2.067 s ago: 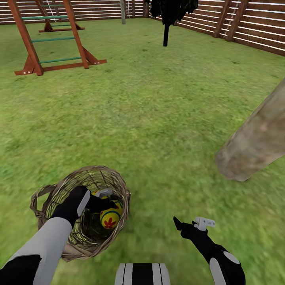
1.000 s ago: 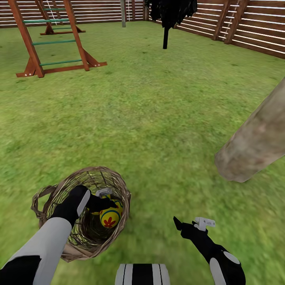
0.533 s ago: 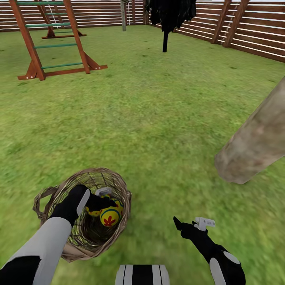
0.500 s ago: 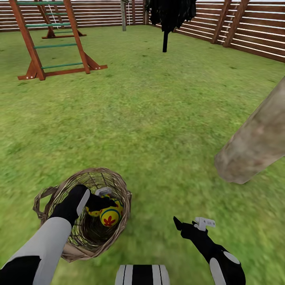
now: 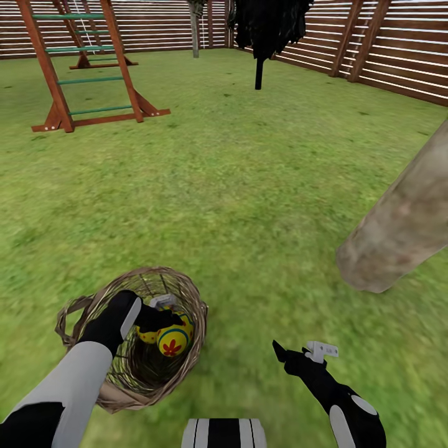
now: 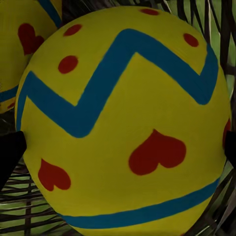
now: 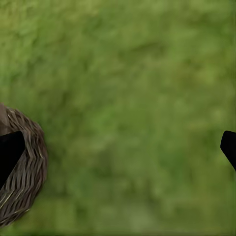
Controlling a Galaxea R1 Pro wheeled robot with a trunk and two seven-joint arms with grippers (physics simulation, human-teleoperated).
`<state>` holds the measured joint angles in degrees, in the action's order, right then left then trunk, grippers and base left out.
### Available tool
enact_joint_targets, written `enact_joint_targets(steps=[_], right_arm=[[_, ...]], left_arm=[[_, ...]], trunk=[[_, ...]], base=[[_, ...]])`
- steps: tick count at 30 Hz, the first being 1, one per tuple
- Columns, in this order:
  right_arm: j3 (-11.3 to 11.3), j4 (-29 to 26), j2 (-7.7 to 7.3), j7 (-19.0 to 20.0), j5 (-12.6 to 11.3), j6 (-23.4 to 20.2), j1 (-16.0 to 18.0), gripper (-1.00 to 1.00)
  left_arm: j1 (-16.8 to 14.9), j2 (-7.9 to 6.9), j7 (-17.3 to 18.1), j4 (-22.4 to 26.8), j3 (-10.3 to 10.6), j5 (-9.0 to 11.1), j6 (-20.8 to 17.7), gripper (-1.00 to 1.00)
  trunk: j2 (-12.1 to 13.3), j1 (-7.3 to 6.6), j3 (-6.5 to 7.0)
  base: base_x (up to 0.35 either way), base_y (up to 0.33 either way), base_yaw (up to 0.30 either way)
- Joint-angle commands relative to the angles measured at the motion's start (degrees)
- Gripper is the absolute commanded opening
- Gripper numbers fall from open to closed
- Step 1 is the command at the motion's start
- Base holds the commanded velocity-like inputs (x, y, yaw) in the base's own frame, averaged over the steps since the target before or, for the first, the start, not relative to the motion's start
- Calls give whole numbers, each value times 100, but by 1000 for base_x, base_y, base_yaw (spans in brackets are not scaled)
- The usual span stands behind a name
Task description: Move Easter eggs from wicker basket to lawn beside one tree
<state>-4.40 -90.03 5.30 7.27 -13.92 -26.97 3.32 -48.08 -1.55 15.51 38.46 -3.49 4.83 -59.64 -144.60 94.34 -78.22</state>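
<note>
My left gripper (image 5: 167,317) sits inside the basket (image 5: 186,292) on the lawn (image 5: 249,186), its jaws closed around the widest part of an egg (image 6: 123,123), which looks smooth, rounded and likely slippery, while my right gripper (image 5: 305,351) hangs open and empty.

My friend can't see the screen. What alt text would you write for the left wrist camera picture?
A yellow Easter egg with blue zigzag bands and red heart marks sits close up between the black fingertips of the left gripper. A second egg peeks in beside it, with the wicker basket weave behind both.
</note>
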Motion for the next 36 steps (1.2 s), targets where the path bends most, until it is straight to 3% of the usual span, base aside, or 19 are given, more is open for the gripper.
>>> enact_joint_targets(steps=[1,36], right_arm=[[-17,-6,6,29,-21,-36,2,100],[-17,-6,6,29,-17,-36,2,100]], left_arm=[[-1,1,-21,4,-8,88,-36,-100],[-5,-3,-53,12,-2,77,-36,-100]], trunk=[[-2,-1,-4],[4,-11,85]], base=[[0,0,0],[0,0,0]])
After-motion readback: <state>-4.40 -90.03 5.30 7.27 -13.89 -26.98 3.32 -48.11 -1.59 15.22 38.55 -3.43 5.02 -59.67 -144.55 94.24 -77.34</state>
